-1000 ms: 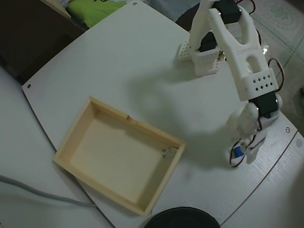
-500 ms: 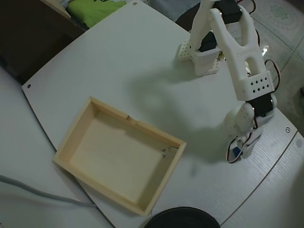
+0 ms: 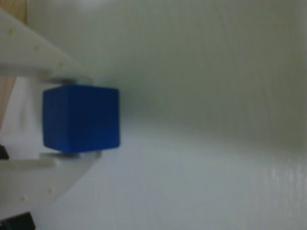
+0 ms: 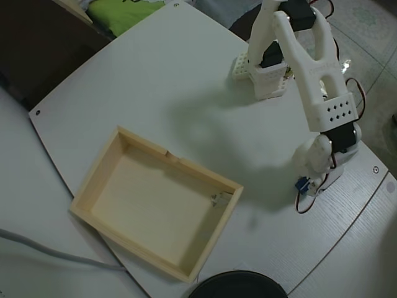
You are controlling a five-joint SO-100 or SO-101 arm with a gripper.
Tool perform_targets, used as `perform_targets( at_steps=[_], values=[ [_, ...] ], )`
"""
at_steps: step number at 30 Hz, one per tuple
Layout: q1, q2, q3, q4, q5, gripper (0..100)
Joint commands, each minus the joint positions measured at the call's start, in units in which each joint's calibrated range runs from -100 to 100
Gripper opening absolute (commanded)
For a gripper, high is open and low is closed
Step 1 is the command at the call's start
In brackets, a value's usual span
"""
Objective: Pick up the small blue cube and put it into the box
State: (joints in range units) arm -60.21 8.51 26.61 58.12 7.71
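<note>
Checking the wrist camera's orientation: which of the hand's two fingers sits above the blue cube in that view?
The straight slanted finger lies along the top face of the small blue cube; the curved finger presses from below.

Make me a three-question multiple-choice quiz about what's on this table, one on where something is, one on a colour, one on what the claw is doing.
1. Where is the small blue cube?
A. inside the box
B. between the gripper's fingers
C. on the floor

2. What colour is the box?
A. pale wood
B. red
C. black

3. What is the gripper doing?
A. hanging open over the box
B. resting inside the box
C. shut on the cube

Answers: 1 B, the wrist view shows a white finger pressed against each of two opposite sides of the cube. 2 A, the overhead view shows light wooden walls. 3 C, both fingers touch the cube, away from the box.
</note>
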Motion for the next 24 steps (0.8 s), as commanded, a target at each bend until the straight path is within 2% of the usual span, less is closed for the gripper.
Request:
perform_targets(
  at_steps=[1,7,16,24],
  values=[
    [0.4,-1.5,-1.5,1.7,0.1,3],
    [1.2,-1.5,-10.9,7.1,0.2,3],
    [6.1,-1.5,-34.5,22.8,2.3,4],
    [16.7,-1.4,-50.6,27.7,4.0,4]
  ],
)
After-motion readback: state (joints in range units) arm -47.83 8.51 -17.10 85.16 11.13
